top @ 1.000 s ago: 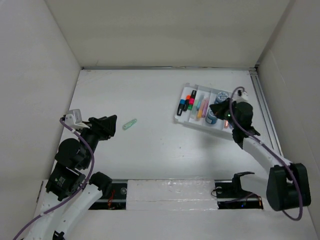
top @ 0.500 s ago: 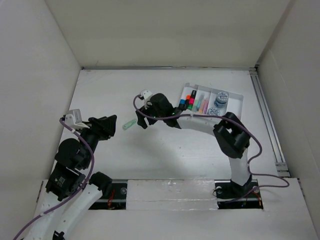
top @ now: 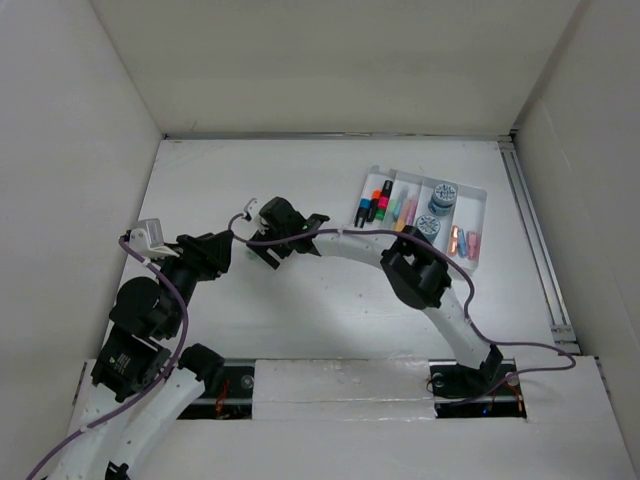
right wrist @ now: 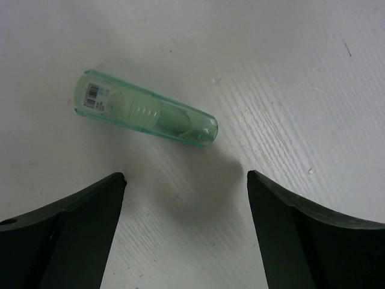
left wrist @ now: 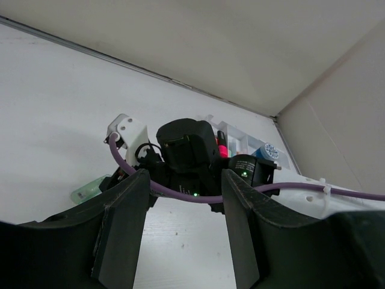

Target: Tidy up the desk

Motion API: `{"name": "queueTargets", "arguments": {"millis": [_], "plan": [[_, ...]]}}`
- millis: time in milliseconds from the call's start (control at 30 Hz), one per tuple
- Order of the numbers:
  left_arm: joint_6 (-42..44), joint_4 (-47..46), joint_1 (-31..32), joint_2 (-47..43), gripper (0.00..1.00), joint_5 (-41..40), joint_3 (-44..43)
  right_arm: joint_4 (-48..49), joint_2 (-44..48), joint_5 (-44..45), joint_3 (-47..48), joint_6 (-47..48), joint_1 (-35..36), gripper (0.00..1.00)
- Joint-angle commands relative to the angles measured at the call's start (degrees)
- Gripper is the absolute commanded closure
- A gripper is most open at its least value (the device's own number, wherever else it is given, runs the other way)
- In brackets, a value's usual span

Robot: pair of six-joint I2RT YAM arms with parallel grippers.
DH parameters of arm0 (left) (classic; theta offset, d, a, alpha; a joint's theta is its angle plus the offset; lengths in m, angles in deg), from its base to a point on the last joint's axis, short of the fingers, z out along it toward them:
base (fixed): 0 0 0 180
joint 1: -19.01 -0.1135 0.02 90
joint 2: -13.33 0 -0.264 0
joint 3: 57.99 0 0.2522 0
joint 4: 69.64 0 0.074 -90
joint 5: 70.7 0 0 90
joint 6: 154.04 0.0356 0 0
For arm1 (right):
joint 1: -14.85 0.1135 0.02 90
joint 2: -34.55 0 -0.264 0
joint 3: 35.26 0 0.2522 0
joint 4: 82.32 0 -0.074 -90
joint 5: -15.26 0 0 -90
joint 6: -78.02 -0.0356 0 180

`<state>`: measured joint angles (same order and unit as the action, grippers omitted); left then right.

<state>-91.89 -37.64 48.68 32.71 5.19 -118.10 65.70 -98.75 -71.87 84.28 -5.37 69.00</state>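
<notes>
On the white desk lies a pale green translucent tube, also seen as a green tube in the left wrist view. My right gripper hovers open just above the desk, with the tube lying a little beyond its fingertips and nothing between them. In the top view the right gripper covers the tube. My left gripper stands close beside it on the left. The left gripper has its jaws apart, holds nothing, and faces the right arm's wrist.
A white compartment tray sits at the back right with markers, blue tape rolls and small orange and pink items. A metal rail runs along the right edge. White walls surround the desk.
My right arm swung from the tray leftward across the desk to the green tube, and its gripper opened. The left arm has not moved.
</notes>
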Motion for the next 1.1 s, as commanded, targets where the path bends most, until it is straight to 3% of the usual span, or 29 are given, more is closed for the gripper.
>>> {"name": "queueTargets", "arguments": {"millis": [0,400,600,633,700,733,767,833,900,1067], "plan": [[0.79,-2.24,0.12,-0.3,0.53,0.05,0.38,-2.26,-2.48,1.26,5.48,2.88,0.61,0.12],[0.87,-2.42,0.12,-0.13,0.53,0.05,0.47,-2.61,-9.61,-7.17,16.73,3.85,0.61,0.1],[0.87,-2.51,0.12,-0.13,0.53,0.22,0.38,-2.79,-9.27,-12.27,15.96,3.15,0.61,0.19],[0.87,-2.51,0.12,0.05,0.53,0.31,0.38,-2.53,-9.09,-12.71,14.65,2.97,0.61,0.28],[0.87,-2.42,0.12,-0.04,0.53,0.31,0.47,-2.87,-8.48,-14.11,13.67,2.79,0.61,0.36],[0.87,-2.42,0.12,-0.13,0.53,0.22,0.38,-2.79,-7.69,-14.56,10.8,2.27,0.61,0.52],[0.87,-2.42,0.12,-0.13,0.53,0.22,0.38,-2.79,-7.68,-14.56,10.77,2.27,0.61,0.52],[0.87,-2.42,0.12,-0.13,0.53,0.22,0.38,-0.61,-5.41,-13.78,7.27,1.83,1.22,0.67],[0.87,-2.42,0.12,-0.04,0.53,0.22,0.38,2.29,-3.12,-11.68,0.42,0.16,1.83,0.75],[0.79,-2.42,0.12,0.05,0.53,0.13,0.38,17.58,9.68,-11.92,-15.92,-8.26,2.45,0.92]]}}
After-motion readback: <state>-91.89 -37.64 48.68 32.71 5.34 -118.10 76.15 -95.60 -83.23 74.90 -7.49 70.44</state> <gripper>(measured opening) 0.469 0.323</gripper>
